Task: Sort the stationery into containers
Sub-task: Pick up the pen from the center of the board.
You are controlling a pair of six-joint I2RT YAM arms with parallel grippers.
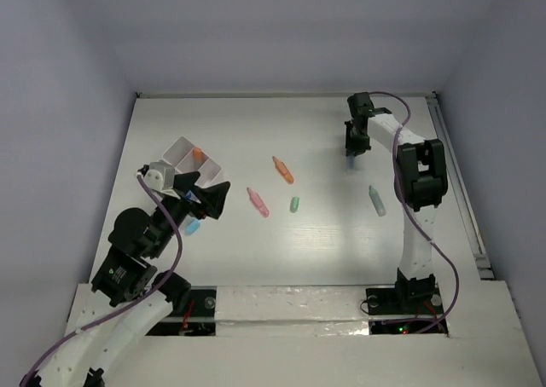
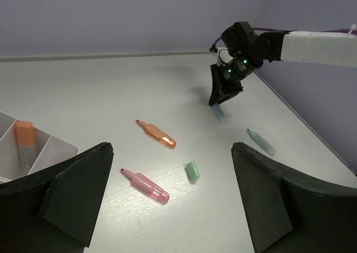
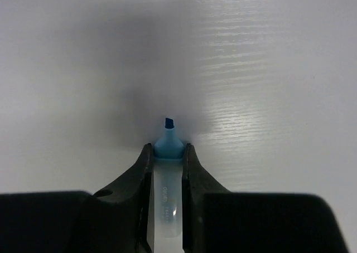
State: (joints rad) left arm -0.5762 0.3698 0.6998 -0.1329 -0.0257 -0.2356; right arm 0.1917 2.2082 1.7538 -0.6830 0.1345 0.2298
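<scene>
Your right gripper is closed on the light blue marker, pinching its barrel just behind the collar, low over the far right of the table. The smooth barrel could slip or swivel if you lift fast, and the bare tip may smear the tabletop. The marker's long axis runs along the fingers, with the tip pointing out past them. Your left gripper hangs wide open and empty by the containers.
</scene>
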